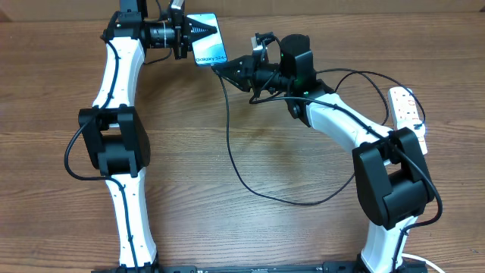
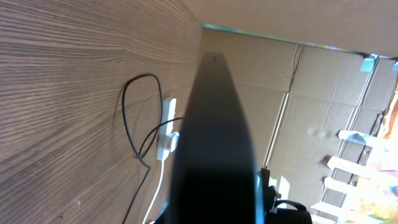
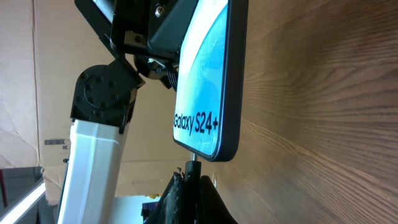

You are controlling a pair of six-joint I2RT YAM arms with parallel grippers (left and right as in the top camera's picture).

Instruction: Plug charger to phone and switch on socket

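Misalignment risk: left fingers (image 1: 198, 29) clamp phone (image 3: 208, 81), right fingers (image 3: 208, 205) pinch charger plug (image 3: 194, 163) at its short edge; off-axis push could twist phone loose.

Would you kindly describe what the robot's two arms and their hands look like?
Both the left arm and right arm have smooth white link shells joined by bulky black joint housings, with thin black cables running along the white parts. The left hand and right hand are black, with dark tapered fingers. No markings can be read.
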